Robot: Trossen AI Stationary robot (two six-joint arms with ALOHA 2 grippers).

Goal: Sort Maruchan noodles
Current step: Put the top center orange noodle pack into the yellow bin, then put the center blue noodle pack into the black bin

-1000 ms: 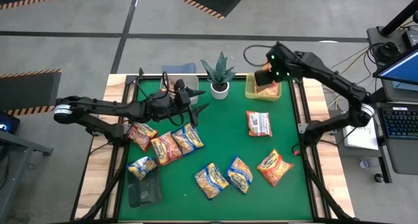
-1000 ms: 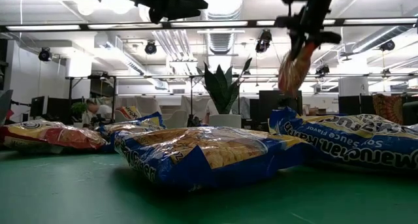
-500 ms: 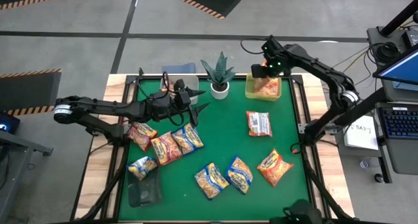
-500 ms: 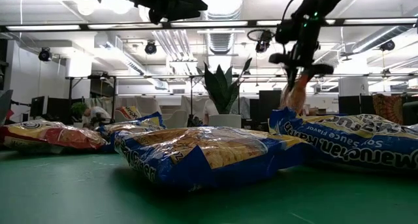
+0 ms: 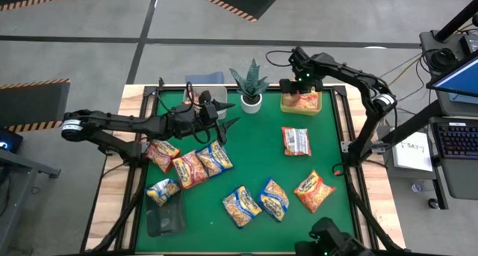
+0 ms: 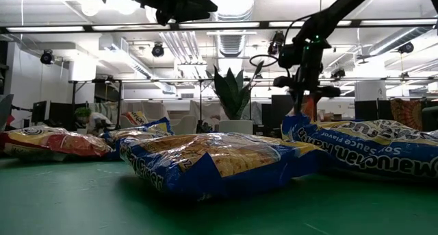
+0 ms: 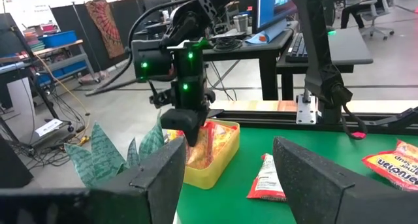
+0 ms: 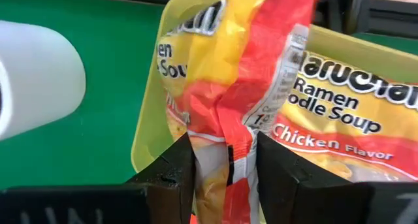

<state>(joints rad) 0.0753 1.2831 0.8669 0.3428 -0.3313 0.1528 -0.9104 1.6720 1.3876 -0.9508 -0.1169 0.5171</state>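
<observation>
Nearest my side of the green table (image 5: 254,166) I had loose noodle packets: three along the near edge (image 5: 275,198) and a cluster toward the left (image 5: 196,166), with a red one (image 5: 296,141) lying alone farther back on the right. My left gripper (image 5: 228,114) hung above that cluster with its jaws spread and nothing between them. At the far edge, beside the potted plant (image 5: 250,83), my right gripper (image 8: 223,160) had its fingers pinched on an orange-red packet (image 8: 241,74), held over the yellow bin (image 5: 300,102) where another packet already lay
</observation>
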